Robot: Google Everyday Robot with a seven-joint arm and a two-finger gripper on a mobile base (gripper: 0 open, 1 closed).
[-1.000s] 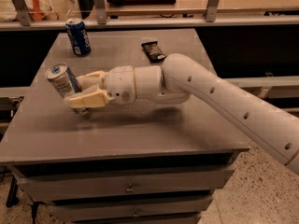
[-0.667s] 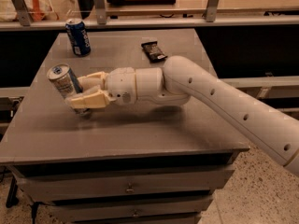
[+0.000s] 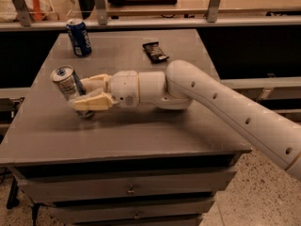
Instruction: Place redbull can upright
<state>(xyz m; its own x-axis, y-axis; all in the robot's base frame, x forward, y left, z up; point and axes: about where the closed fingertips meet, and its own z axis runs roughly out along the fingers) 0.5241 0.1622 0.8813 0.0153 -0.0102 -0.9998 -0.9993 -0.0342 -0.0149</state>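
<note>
1. My claw (image 3: pixel 79 94) is opening around the slim silver-and-blue metal redbull can (image 3: pixel 66 81), over the left side of the grey counter (image 3: pixel 141 126).
2. The can tilts, its silver top pointing up and left.
3. A wider dark blue Pepsi can (image 3: pixel 78 36) stands upright, far back.

Desk (image 3: pixel 141 131): grey top, drawers below; the pincer (image 3: pixel 81 93) is located over its left half. Pepsi can (image 3: pixel 78 36): dark blue, stood upright at the far left corner. Dark snack packet (image 3: pixel 155 51): laid flat near the far edge, well apart from the Pepsi can. Speckled floor (image 3: pixel 263 192).
</note>
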